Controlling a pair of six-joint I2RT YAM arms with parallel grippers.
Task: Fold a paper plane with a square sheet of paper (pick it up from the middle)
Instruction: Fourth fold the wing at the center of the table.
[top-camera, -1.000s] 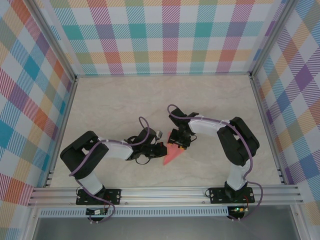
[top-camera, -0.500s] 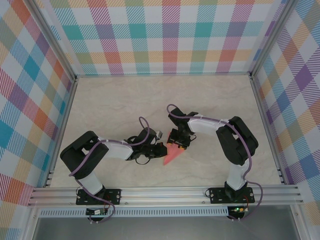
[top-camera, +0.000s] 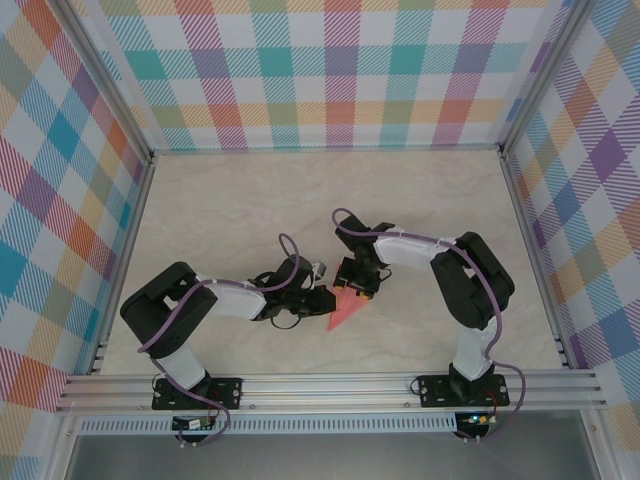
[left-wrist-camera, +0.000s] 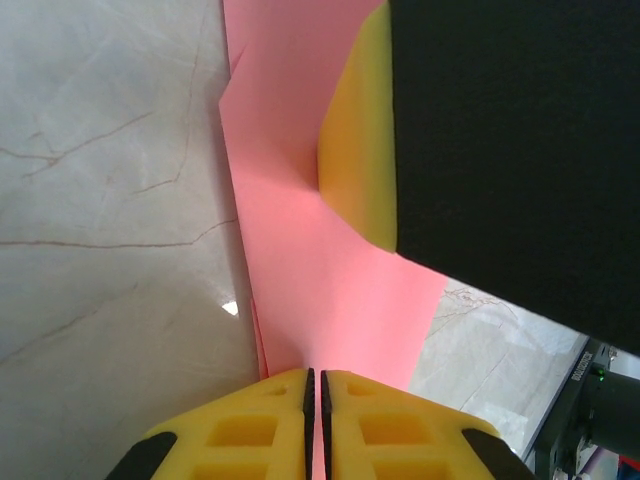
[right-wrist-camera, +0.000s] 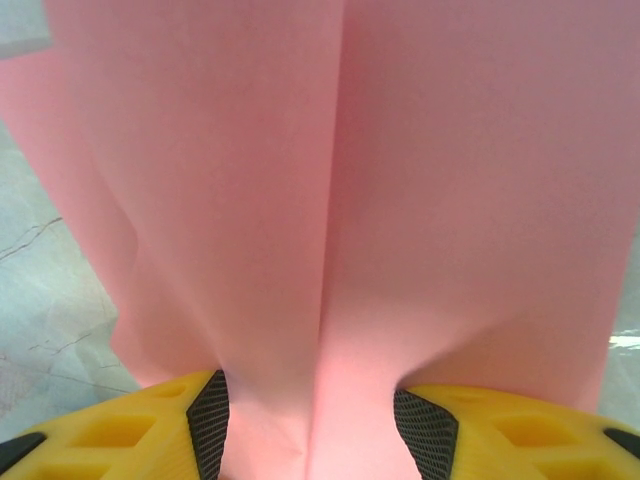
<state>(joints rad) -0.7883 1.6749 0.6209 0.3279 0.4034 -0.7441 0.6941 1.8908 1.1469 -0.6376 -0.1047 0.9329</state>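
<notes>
Plaid walls (top-camera: 340, 70) close in a pale marbled surface (top-camera: 250, 200). The paper (top-camera: 343, 312) lies low near its front middle, between the two arms. It is no longer a flat square. It has been folded to a narrow salmon-pink wedge whose tip points toward the arm bases.

The left end effector (left-wrist-camera: 315, 380) has its yellow fingers pressed almost together, and the paper's edge runs into the thin slit between them. It pinches the sheet there, probably to anchor that side while the crease is worked.

The right end effector (right-wrist-camera: 305, 410) stands about half spread around the central fold. Both pads touch the paper and dent it slightly, so it looks like a light grip. This probably keeps the centre crease standing with the flaps spread to each side. In the left wrist view, one of its fingers (left-wrist-camera: 360, 150) bears down on the sheet.

Compared with a second ago, the paper sits in the same spot and both end effectors are where they were. Both have opened a little, and the right arm's elbow has crept slightly to the left.
</notes>
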